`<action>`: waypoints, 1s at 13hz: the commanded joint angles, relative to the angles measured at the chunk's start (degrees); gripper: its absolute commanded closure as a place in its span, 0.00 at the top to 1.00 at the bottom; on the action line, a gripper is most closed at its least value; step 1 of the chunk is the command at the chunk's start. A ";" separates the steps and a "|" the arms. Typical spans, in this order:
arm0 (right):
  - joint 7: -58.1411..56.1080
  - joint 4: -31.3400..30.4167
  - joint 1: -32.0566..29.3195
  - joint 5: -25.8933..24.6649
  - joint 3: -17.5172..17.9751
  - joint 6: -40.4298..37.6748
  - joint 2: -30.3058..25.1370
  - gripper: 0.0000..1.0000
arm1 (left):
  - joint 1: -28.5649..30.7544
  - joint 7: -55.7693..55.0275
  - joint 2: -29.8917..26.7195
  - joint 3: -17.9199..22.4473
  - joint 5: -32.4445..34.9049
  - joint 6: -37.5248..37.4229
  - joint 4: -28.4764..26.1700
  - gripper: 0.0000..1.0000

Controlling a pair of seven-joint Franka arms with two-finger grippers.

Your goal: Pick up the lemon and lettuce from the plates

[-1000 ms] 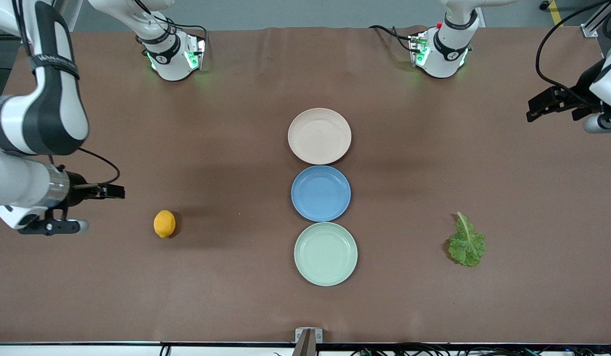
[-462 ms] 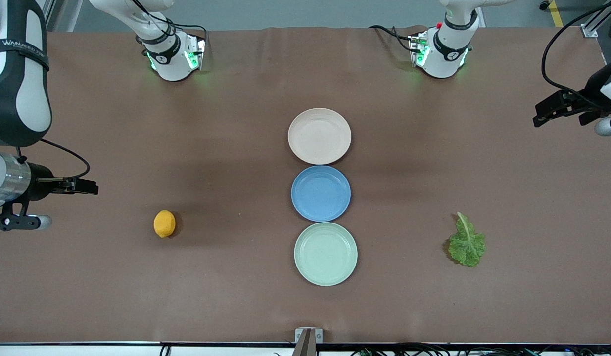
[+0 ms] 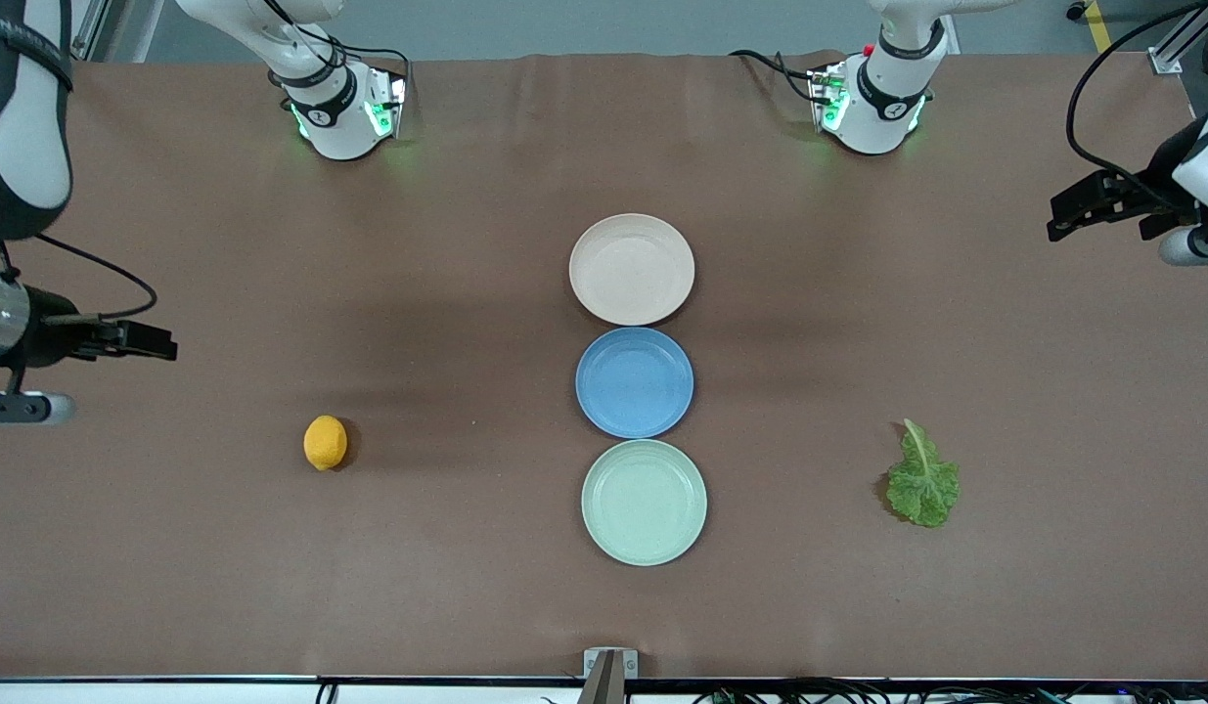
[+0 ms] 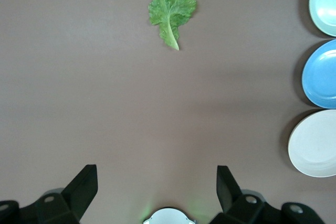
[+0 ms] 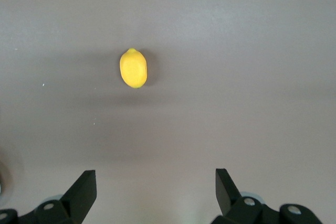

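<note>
Three plates sit in a row down the middle of the brown table (image 3: 467, 587), and all three are bare. The beige-pink plate (image 3: 631, 269) is closest to the arms' edge, the blue plate (image 3: 634, 381) is in the middle, and the mint green plate (image 3: 644, 502) is closest to the front camera's edge.

The lemon (image 3: 325, 442) lies on the bare tabletop toward the right arm's end, well apart from the plates. It is a small oval fruit, yellow-orange, with a dull matte skin and a slight nub at one tip. The lettuce (image 3: 922, 478) lies flat on the tabletop toward the left arm's end, also well apart from the plates. It is one crinkled green leaf with a pale rib running to a pale stem, and the stem points toward the arms' edge.

The right gripper (image 3: 144, 344) hangs over the table's edge at the right arm's end, its fingers spread wide and holding nothing. The left gripper (image 3: 1078, 207) hangs over the edge at the left arm's end, spread wide too and empty.
</note>
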 commanded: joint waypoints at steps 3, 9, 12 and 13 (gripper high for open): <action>-0.81 -16.54 -0.76 -0.45 0.51 5.29 -13.42 1.00 | 0.64 0.13 -3.82 -0.16 -0.27 1.85 -4.80 1.00; -0.90 -22.70 -0.41 -0.54 0.25 5.91 -20.81 1.00 | 0.38 -1.53 -3.47 -0.24 -0.27 3.61 -4.18 1.00; -0.99 -23.67 -0.58 -0.54 0.25 6.09 -22.84 1.00 | 0.20 -1.71 -3.47 -0.42 -0.19 3.61 -4.18 1.00; -1.07 -23.50 -0.76 -0.54 0.25 6.70 -23.19 1.00 | 0.12 -1.71 -3.38 -0.51 -0.01 3.61 -4.18 1.00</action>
